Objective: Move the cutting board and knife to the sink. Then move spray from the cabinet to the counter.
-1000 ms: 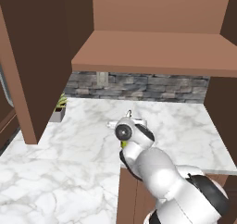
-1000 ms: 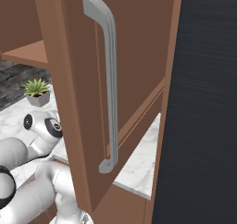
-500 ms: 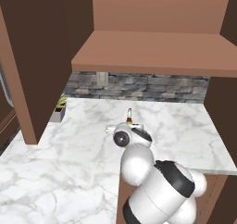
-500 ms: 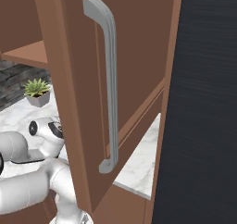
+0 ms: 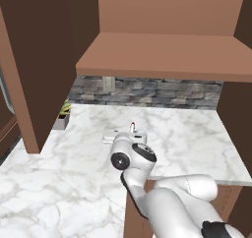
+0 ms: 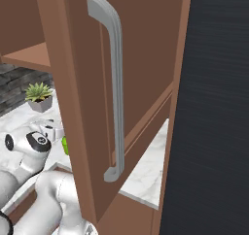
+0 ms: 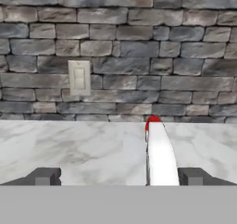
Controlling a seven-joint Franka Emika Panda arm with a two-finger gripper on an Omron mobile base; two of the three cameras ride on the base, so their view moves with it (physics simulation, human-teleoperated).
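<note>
**Opened up: spray let go on the counter**

Opened the jaws from a partial close a second ago to full width now, and dropped the elbow lower over the counter edge. No longer gripping anything.

From the left in the left base view:
- Past the small green potted plant in a grey pot (image 5: 63,115) by the back wall.
- On to the small bright green spray bottle with its white-and-red trigger head (image 5: 132,128), standing upright on the white grey-veined marble counter (image 5: 192,129) just beyond the wrist.
- Well below the wide shelf of the brown wooden wall cabinet (image 5: 162,52).

From the left in the hand view:
- Pale wall switch plate (image 7: 79,77) set in the grey stone backsplash (image 7: 185,56).
- Then the spray's white head with its red tip (image 7: 160,156), rising between the two parted fingertips and nearer the right-hand one. Cannot tell whether touching it.

In the right base view, a sliver of the green bottle (image 6: 64,145) beside the hand, then the open brown cabinet door with its long grey handle (image 6: 114,88) close in front.

Judged from this, spray out of the cabinet and resting on the counter, so the last step looks as good as done. Next, back straight away from the bottle. Any sideways drift of the near fingertip could tip it.
</note>
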